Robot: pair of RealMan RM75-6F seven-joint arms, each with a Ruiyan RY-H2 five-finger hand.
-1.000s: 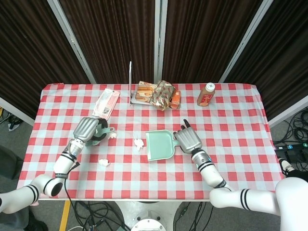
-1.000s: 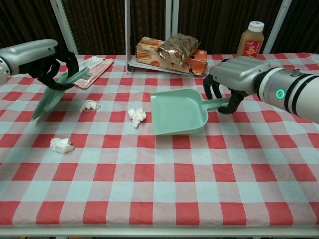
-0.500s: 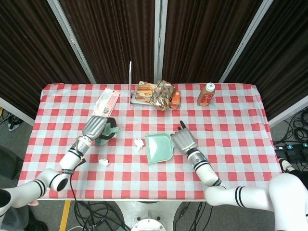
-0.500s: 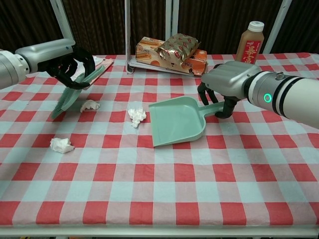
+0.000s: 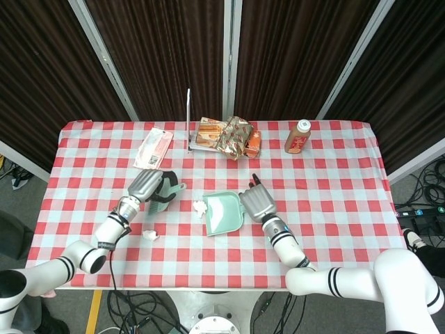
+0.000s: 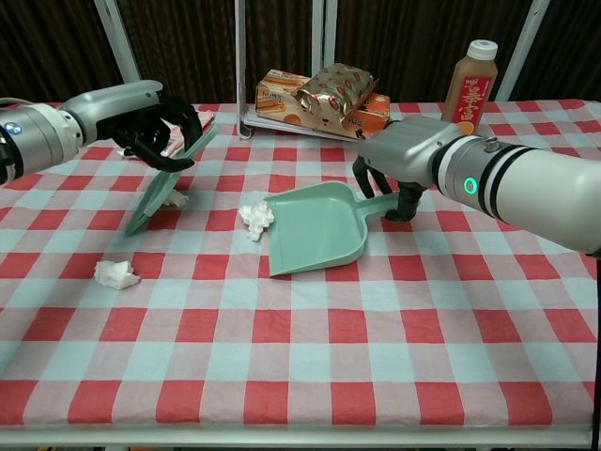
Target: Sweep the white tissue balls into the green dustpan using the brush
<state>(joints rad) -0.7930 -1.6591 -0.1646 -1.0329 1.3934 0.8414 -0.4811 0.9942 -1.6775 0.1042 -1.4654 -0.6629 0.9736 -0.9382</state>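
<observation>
Left hand (image 6: 150,127) is clamped round the brush (image 6: 167,180), bristles hanging down just over the cloth, tilted. Right hand (image 6: 399,169) grips the dustpan (image 6: 315,230) by its handle, the pan's open lip angled toward the nearest tissue ball (image 6: 254,216), which sits right at the lip, about touching it.

Two more balls to deal with: one (image 6: 175,198) just behind the brush head, partly hidden by it, and one (image 6: 115,273) nearer the table's front edge, well apart from the pan.

The play here, I'd say: drop the bristles onto the cloth on the far side of that near ball, away from the pan, then draw it in with a short, low stroke. Keep the pan's lip flat on the cloth (a raised lip lets a light ball slip under), and go gently, since tissue flicks away easily.

Writing? The bottle (image 6: 470,73) at the back has a reddish label, the snack packs (image 6: 319,99) have print, and so does the flat packet (image 5: 153,147), but none of it reads at this size.
</observation>
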